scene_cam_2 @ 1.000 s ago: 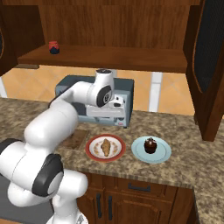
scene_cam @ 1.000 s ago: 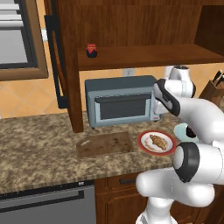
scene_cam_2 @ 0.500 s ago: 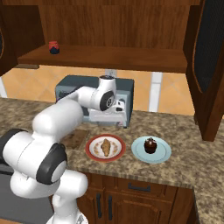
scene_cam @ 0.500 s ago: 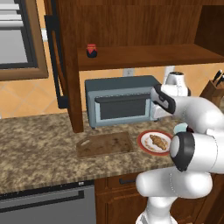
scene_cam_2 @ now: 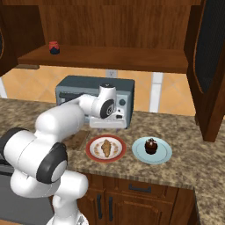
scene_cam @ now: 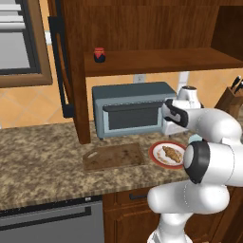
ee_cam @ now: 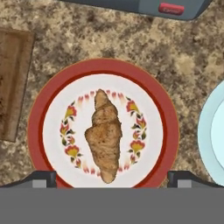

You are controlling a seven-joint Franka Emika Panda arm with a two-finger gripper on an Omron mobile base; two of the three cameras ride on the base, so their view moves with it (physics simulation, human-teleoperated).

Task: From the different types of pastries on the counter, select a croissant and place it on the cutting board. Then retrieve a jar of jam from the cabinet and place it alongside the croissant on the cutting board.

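Note:
The golden-brown croissant (ee_cam: 105, 135) lies on a round red-rimmed plate (ee_cam: 39, 127) on the granite counter (scene_cam: 38, 166). My gripper (ee_cam: 111, 179) hangs straight above it, open, its fingertips (ee_cam: 43, 177) spread wider than the pastry and apart from it. From the base views the hand (scene_cam: 173, 116) (scene_cam_2: 107, 119) points down in front of the toaster oven, over the croissant (scene_cam: 172, 153) (scene_cam_2: 106, 148). The dark cutting board (scene_cam: 114, 156) (ee_cam: 13, 83) lies bare just left of the plate. The red jam jar (scene_cam: 99, 54) (scene_cam_2: 54, 47) stands on the shelf of the open cabinet (scene_cam: 142, 28).
A grey toaster oven (scene_cam: 128, 114) stands close behind the plate and hand. The dark brown cupcake (scene_cam_2: 150, 145) sits on a light blue plate (scene_cam_2: 163, 154) to the right. The open cabinet door (scene_cam: 64, 71) hangs at left; a knife block (scene_cam: 232, 97) stands at far right.
The hand has come down in front of the toaster oven toward the plate with the croissant. The pastries, board and jar have not moved.

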